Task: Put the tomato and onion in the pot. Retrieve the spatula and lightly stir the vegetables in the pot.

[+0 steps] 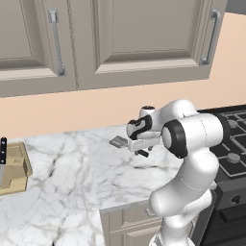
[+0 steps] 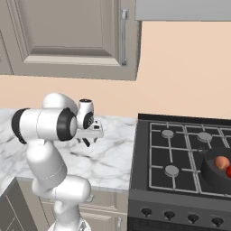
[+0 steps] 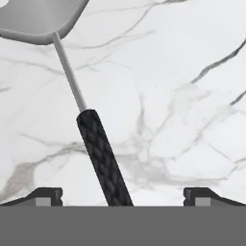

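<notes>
Off to the gripper's side, on the stove, the squat dark grey pot (image 2: 216, 173) already holds the orange-pink onion (image 2: 221, 162) and glossy red tomato (image 2: 228, 171). Fetching is in hand: the spread two-finger gripper (image 3: 123, 196) straddles the black-handled, silver-headed spatula (image 3: 98, 149) below it, so it should lower and close.

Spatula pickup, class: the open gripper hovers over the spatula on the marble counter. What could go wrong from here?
1. The spatula's black handle lies at a slant between the gripper's fingertips, so closing may nudge or twist it rather than grip it squarely.
2. The pot with the onion and tomato sits far across the stove, so a loose grip could drop the spatula on the way.
</notes>
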